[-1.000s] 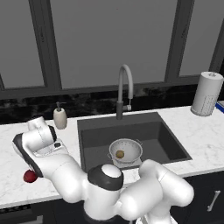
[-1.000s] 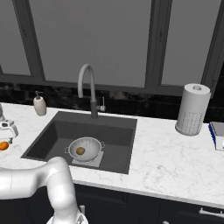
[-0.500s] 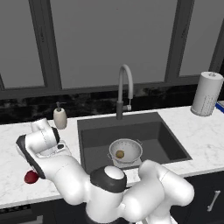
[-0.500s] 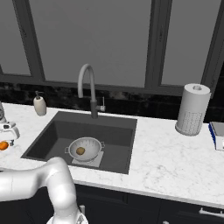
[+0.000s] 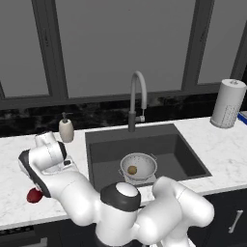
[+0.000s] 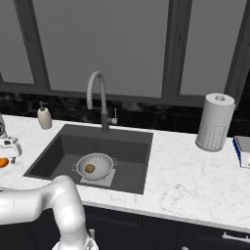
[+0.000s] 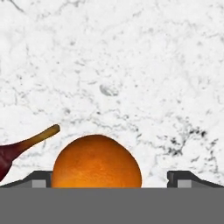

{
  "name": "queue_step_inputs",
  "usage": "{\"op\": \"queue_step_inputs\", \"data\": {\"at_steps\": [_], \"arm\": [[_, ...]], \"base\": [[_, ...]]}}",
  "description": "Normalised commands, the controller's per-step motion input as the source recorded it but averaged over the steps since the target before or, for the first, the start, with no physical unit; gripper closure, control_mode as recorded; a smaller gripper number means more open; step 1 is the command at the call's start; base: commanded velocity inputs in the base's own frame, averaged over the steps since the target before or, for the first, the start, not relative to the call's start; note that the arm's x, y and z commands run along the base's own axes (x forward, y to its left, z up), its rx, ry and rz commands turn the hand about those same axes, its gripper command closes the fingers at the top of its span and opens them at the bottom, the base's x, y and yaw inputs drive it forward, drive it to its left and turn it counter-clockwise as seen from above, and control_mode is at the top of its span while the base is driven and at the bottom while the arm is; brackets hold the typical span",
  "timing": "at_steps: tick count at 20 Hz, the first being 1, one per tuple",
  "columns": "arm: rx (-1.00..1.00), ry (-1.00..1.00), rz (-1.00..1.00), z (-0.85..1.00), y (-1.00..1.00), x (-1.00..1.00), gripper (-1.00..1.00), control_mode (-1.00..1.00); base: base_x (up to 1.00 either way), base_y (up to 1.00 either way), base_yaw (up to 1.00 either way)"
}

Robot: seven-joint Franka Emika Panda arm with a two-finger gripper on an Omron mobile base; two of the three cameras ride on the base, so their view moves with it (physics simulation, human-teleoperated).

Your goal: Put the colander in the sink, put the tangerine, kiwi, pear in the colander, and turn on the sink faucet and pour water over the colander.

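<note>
My gripper (image 7: 111, 179) is open and points down at the white marble counter, its fingertips (image 7: 41, 179) standing apart on either side of the orange tangerine (image 7: 96, 162). The dark red pear (image 7: 11, 153) lies just to the left, its stem aimed at the tangerine. In the right base view the hand (image 6: 9, 144) hangs over the tangerine (image 6: 3, 162) at the left edge. The pear (image 5: 34, 195) rests on the counter left of the sink (image 5: 101, 149). The colander (image 5: 138, 166) sits in the sink with the kiwi (image 5: 131, 170) inside. No water runs from the sink faucet (image 5: 137, 96).
A beige soap dispenser (image 5: 66, 129) stands at the back left of the sink. A paper towel roll (image 6: 215, 122) stands on the right counter, with a blue-edged object (image 6: 243, 150) beside it. My own arm (image 5: 72, 188) hides part of the left counter.
The arm's upper part has shifted slightly to the right in the left base view. The gripper stays open over the tangerine; the pear and tangerine have shifted slightly, the kiwi and colander have not moved.
</note>
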Motion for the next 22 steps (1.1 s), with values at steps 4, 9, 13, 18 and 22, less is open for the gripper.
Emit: {"op": "queue_step_inputs", "data": {"at_steps": [4, 9, 13, 18, 22], "arm": [[-0.01, 0.00, 0.00, -0.34, 0.03, 0.00, 1.00, -1.00], [-0.01, 0.00, 0.00, -0.20, 0.03, 0.00, 1.00, -1.00], [0.00, 0.00, 0.00, 0.00, 0.00, 0.00, 1.00, -1.00], [0.00, -0.01, -0.03, 0.03, -0.32, -0.08, 1.00, -1.00], [0.00, -0.04, -0.15, 0.16, -0.89, -0.13, 1.00, -1.00]], "base": [[0.00, 0.00, 0.00], [0.00, 0.00, 0.00], [0.00, 0.00, 0.00], [0.00, 0.00, 0.00], [0.00, 0.00, 0.00]]}}
